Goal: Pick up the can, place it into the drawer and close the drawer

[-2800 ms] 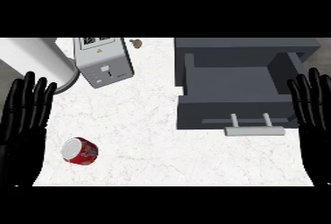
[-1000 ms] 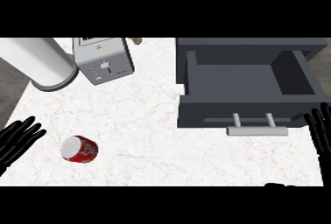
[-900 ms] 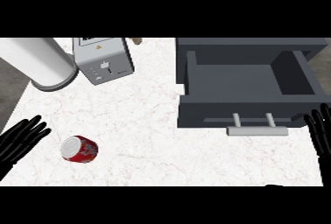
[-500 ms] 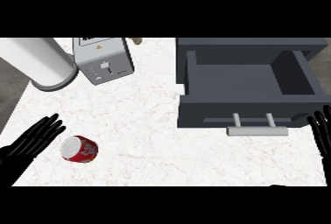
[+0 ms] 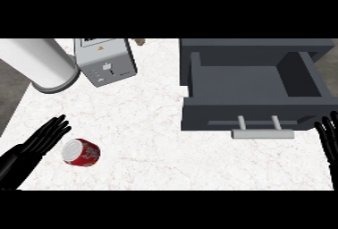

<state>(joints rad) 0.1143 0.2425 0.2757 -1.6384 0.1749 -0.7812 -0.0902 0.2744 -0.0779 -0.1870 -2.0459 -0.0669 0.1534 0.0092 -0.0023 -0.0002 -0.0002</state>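
Left hand (image 5: 31, 147) moved beside red can (image 5: 80, 152), lying sideways.

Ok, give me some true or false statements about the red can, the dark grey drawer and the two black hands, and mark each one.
1. The red can lies on the white marbled counter, outside the dark grey drawer. True.
2. The drawer is shut. False: it stands pulled open.
3. The left hand is curled round the can. False: its fingers are straight, just left of the can.
4. The right hand shows at the view's right edge, right of the drawer's silver handle. True.
5. The grey box-shaped appliance stands right of the drawer. False: it stands left of it, beside a tall white cylinder.
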